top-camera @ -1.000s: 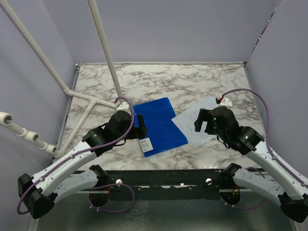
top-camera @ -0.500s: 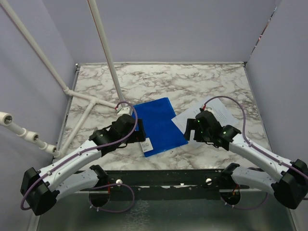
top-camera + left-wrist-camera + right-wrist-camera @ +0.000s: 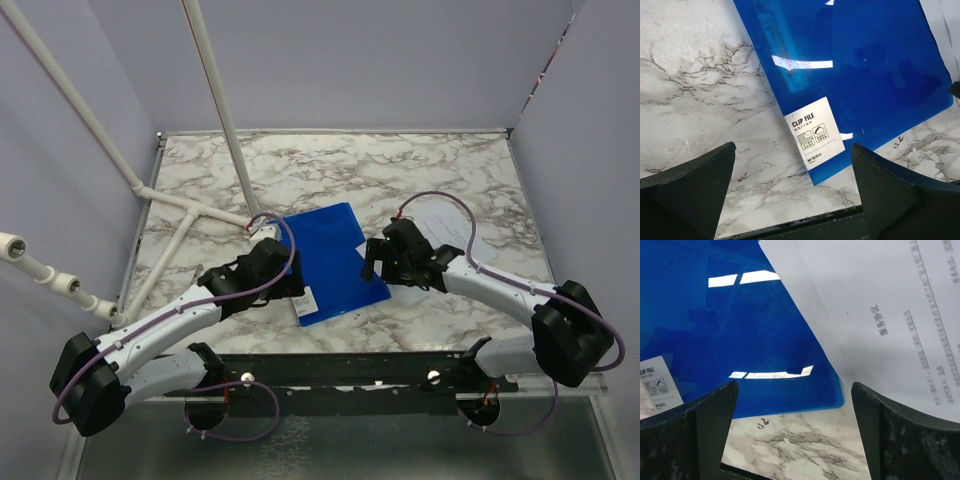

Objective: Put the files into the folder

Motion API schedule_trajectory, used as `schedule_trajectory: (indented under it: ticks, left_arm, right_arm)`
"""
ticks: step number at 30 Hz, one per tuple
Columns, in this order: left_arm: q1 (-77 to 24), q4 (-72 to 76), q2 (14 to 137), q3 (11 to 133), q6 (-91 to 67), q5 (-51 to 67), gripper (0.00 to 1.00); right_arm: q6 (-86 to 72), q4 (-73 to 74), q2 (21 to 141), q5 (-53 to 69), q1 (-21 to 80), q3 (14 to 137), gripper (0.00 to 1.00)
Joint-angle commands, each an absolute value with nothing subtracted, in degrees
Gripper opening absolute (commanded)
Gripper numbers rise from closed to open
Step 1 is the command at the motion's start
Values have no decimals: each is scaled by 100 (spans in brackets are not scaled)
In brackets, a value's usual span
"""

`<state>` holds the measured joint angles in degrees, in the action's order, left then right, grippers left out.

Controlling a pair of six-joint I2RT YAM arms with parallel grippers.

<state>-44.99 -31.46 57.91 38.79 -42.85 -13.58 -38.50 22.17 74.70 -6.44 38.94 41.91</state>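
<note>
The blue folder (image 3: 335,258) lies shut and flat on the marble table, its white label (image 3: 304,299) at the near left corner. The files (image 3: 447,222), white printed sheets, lie to its right, touching its right edge and partly hidden under my right arm. My left gripper (image 3: 293,281) is open, just over the folder's near left corner. In the left wrist view the gripper (image 3: 792,148) straddles the label (image 3: 815,132) on the folder (image 3: 855,60). My right gripper (image 3: 377,262) is open over the folder's near right corner. In the right wrist view the gripper (image 3: 795,386) is over the folder (image 3: 740,330), beside the files (image 3: 890,315).
A white pipe frame (image 3: 215,100) stands at the back left of the marble table (image 3: 400,170). The table's dark front edge (image 3: 340,362) runs just below the folder. Grey walls close in the left, back and right sides.
My right gripper has swung left from above the files to the folder's near right corner. My left gripper has moved down toward the folder's near left corner.
</note>
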Motion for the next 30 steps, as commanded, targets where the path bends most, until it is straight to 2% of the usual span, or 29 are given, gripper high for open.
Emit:
schedule_trajectory:
  ticks: [1,16,30]
  left_arm:
    - [-4485,-3067,5893,3804,-4400,-1509,99]
    - [-4478,-2687,6620,3569,-4535,-1535,99]
    - [-4480,-2076,7711,3447,-4432,-1397,99]
  right_arm:
    - [-3782,1648,7938,-345,3920,4508,100]
    - [-3806,1027,9029,439,3916,4821,100]
    - [-3718,1492,8900,-607,3837,4615,100]
